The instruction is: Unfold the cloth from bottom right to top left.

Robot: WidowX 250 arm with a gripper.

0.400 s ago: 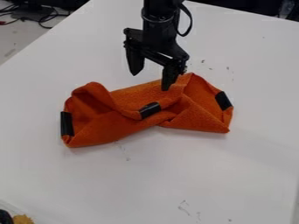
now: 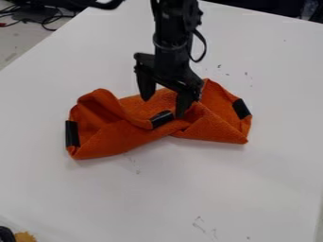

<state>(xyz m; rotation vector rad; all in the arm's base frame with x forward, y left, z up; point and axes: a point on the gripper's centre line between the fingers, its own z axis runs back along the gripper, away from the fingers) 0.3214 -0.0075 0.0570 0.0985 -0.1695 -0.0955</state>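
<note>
The black gripper (image 2: 164,107) hangs over the upper middle of the orange cloth, open, its two fingers apart on either side of the cloth's upper part. Its right fingertip is by the black band at the cloth's middle; whether it touches the fabric I cannot tell. The orange cloth (image 2: 114,137) lies folded and crumpled across the table, with a raised loop at its upper left and a twisted fold right of centre. Black bands mark its left end, its middle and its right end.
The white table (image 2: 176,194) has small dark marks near its front and upper right. A yellow-brown object (image 2: 25,237) with something black beside it sits at the bottom left corner. Cables (image 2: 45,20) lie beyond the table's edge at the upper left.
The gripper has moved down and slightly toward the camera, its fingertips now lower over the cloth. More of the arm shows at the top. The cloth looks unmoved.
</note>
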